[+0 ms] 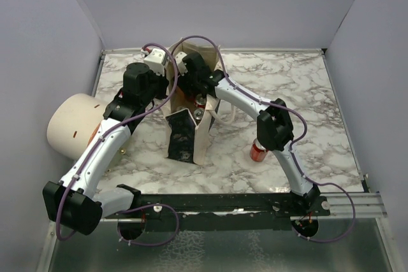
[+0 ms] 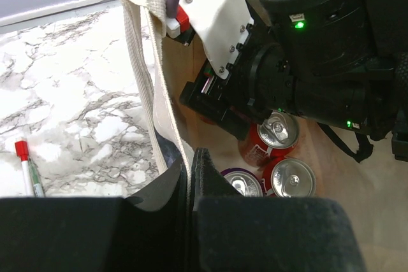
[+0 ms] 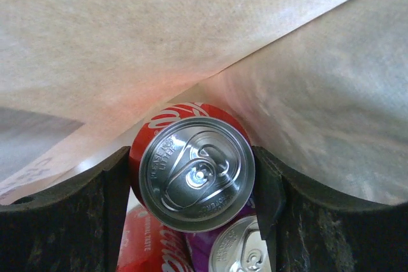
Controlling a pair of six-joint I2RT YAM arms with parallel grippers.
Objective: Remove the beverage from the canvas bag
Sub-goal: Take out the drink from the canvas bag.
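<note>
Marble tabletop (image 1: 306,93) between lilac walls (image 1: 210,4): left claw (image 2: 190,160) pinches canvas bag (image 1: 204,139) rim, right claw (image 3: 192,186) clasps a red can (image 3: 191,151).

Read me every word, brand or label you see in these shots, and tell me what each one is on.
"Coca-Cola": white script, partly cut off, on the lower red can.
"ORIGINAL TASTE": tiny and faint, same can; uncertain.
On the upper red can: only a script fragment, unreadable.
Its lid: embossed lettering too small.
The black panel on the canvas bag: blurred.
</note>
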